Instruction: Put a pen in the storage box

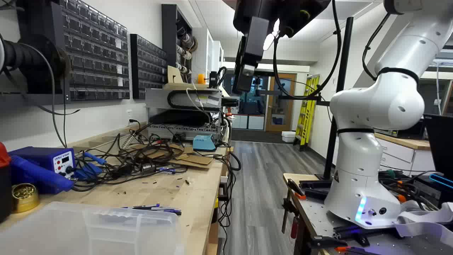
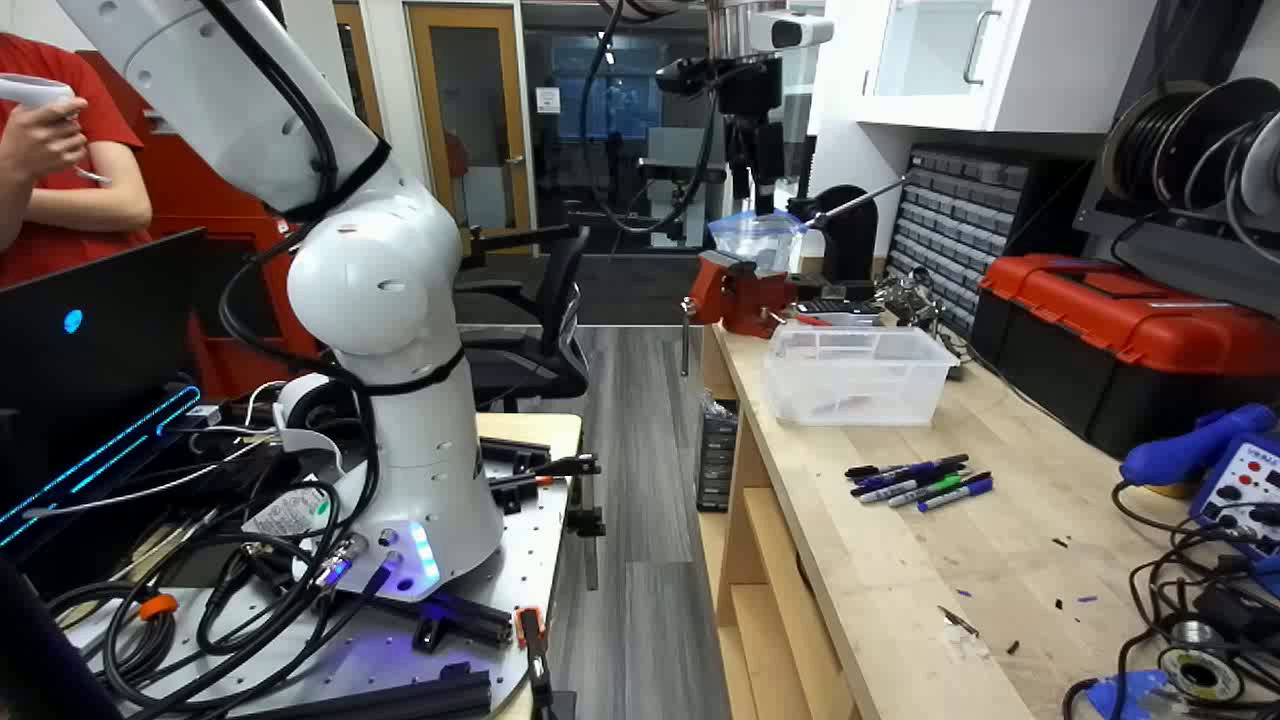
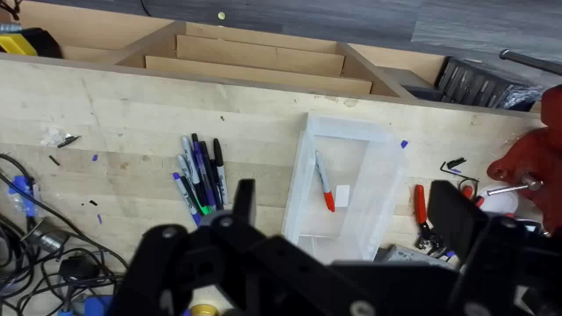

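A: How does your gripper (image 3: 349, 208) stand?
B: Well above the workbench (image 3: 259, 145), its two black fingers spread wide apart.
A: And your storage box (image 3: 380, 188), the frosted rectangular bin?
B: On the workbench. In your wrist view, a grey, red-capped pen (image 3: 324, 181) lies inside it, beside a white rectangle (image 3: 342, 195).
A: The loose pens (image 3: 204, 175)?
B: Bunched on the wood, apart from your storage box, to its left in that view.
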`<state>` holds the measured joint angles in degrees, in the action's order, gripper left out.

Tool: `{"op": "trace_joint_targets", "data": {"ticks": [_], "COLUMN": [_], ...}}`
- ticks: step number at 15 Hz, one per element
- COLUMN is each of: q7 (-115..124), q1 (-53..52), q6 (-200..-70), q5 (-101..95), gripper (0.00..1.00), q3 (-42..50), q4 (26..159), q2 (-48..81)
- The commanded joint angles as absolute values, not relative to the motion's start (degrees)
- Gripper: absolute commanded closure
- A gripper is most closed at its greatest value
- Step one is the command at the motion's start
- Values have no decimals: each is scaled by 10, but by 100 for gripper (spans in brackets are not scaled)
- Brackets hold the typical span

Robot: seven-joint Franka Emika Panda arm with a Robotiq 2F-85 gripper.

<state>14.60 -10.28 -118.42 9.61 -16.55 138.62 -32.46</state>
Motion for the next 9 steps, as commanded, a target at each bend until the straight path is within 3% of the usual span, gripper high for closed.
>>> {"op": "trace_joint_targets", "data": {"ticks": [1, 9], "q7": [149, 148], "q1": [-109, -109], "q6": [-1183, -1186], "q5": [92, 93], "gripper": [0, 0], "q3": [-161, -161], "q4": [1385, 1386], "q2": [-323, -319]}}
